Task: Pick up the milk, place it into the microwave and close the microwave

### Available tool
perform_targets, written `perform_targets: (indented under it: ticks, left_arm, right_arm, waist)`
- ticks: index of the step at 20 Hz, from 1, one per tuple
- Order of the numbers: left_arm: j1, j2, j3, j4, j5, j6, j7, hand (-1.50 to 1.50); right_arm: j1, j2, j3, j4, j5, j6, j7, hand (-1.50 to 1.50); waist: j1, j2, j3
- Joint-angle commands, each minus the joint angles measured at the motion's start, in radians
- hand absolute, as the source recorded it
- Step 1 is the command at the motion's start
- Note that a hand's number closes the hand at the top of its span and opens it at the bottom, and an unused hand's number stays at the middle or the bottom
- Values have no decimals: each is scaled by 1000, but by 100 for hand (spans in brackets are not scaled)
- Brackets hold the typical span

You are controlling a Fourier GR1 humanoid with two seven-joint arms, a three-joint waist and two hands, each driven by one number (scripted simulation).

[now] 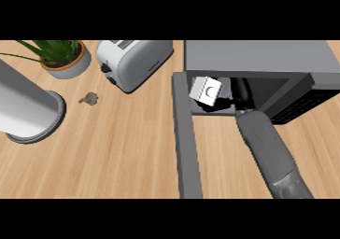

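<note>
The white milk carton (205, 89) is tilted inside the opening of the grey microwave (259, 56). My right hand (231, 99) reaches into the cavity, its black fingers curled round the carton's right and lower sides. The right forearm (269, 149) runs up from the lower edge into the microwave. The microwave door (187, 140) stands open, swung out toward me as a long grey bar left of the arm. My left hand does not show in the head view.
A white toaster (131, 63) stands left of the microwave. A potted plant (62, 58) sits at the back left, and a tall grey cylinder (21, 107) stands at the left edge. A small brown object (89, 98) lies on the wooden counter (110, 154).
</note>
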Motion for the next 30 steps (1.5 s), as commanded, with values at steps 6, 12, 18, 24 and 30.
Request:
perform_targets:
  ticks: [6,12,18,24,30]
  left_arm:
    - [-30,-12,-13,49,-42,-46,-27,-150]
    - [-65,-9,-30,40,-54,-21,-11,-150]
    - [-77,1,-44,55,-64,-44,-15,-150]
    - [-110,2,-73,87,-69,-36,-1,-150]
    - [-142,42,-51,129,-86,-47,-18,-150]
  right_arm:
    - [-278,-41,-73,352,74,-165,13,150]
    - [-343,-89,-118,458,76,-231,-40,150]
    - [-350,-121,-106,499,130,-406,-99,150]
    - [-365,-171,-92,567,171,-478,-104,150]
    - [-351,-219,-88,649,201,-625,-2,-150]
  waist:
    - [32,13,-3]
    - [49,25,-2]
    - [76,37,-1]
    - [95,52,0]
    - [110,60,-1]
